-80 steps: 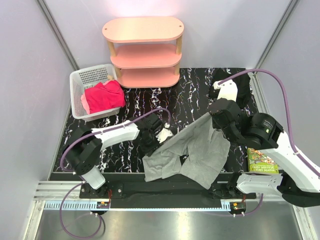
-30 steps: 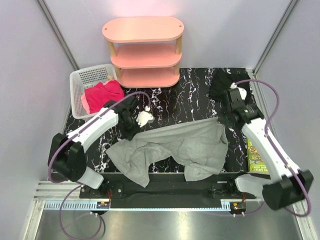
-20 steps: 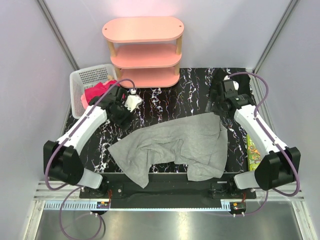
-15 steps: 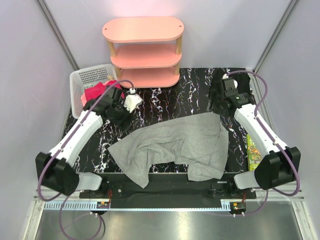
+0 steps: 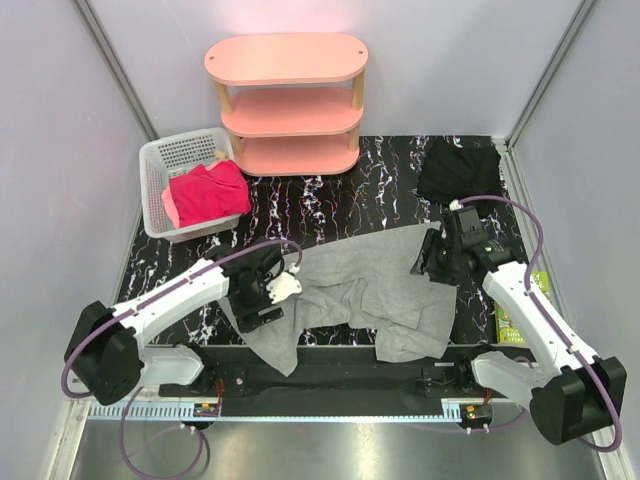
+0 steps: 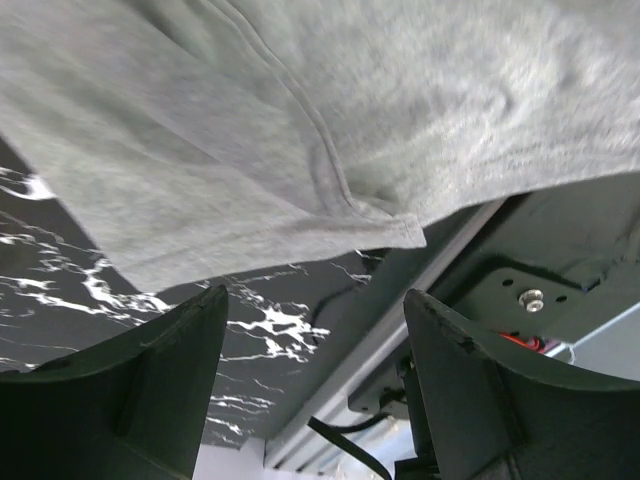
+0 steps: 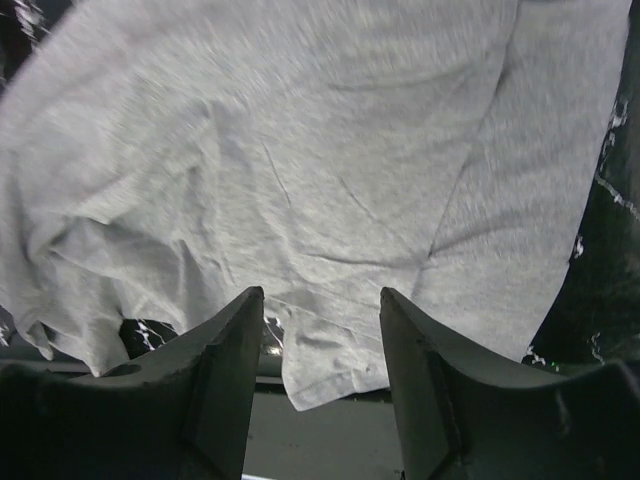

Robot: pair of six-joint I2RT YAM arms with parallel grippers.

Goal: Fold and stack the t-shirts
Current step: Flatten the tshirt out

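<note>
Left pincer (image 5: 261,312) returned over grey t-shirt (image 5: 372,285), basket (image 5: 147,176) behind.

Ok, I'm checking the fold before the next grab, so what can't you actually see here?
- Grey shirt: top view, its left end lies under the left gripper.
- Book: top view, mostly covered by the right arm.
- Black shirt: top view, too dark to show its folds.
- Pink shirt: bunched in the basket; one garment or more, unclear.
- Wrist views: blurred, and the grey shirt runs off the edges.
</note>
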